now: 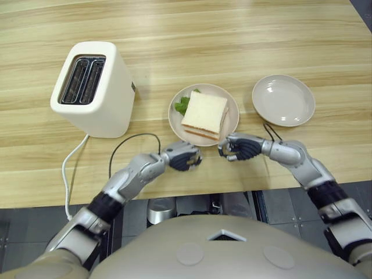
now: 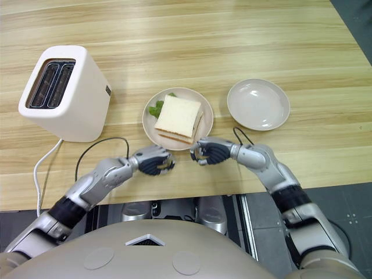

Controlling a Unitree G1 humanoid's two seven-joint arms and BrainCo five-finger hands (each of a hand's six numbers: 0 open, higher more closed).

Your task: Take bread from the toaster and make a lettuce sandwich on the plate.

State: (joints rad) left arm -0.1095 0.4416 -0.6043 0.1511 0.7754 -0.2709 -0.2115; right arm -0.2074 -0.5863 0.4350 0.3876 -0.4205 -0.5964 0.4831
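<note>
A white toaster (image 1: 93, 87) stands at the table's left, its two slots showing no bread. On a beige plate (image 1: 232, 122) at the centre lies a sandwich (image 1: 204, 114): two white bread slices with green lettuce (image 1: 183, 104) poking out at the left. My left hand (image 1: 183, 156) moves low over the table just in front of the plate's near-left rim, fingers curled, holding nothing. Near the plate's near-right rim is my right hand (image 1: 239, 147), also curled and holding nothing.
A second, bare beige plate (image 1: 283, 100) sits to the right of the sandwich plate. The toaster's white cord (image 1: 68, 171) runs off the table's front edge. A thin black cable (image 1: 131, 139) loops above the wood beside my left hand.
</note>
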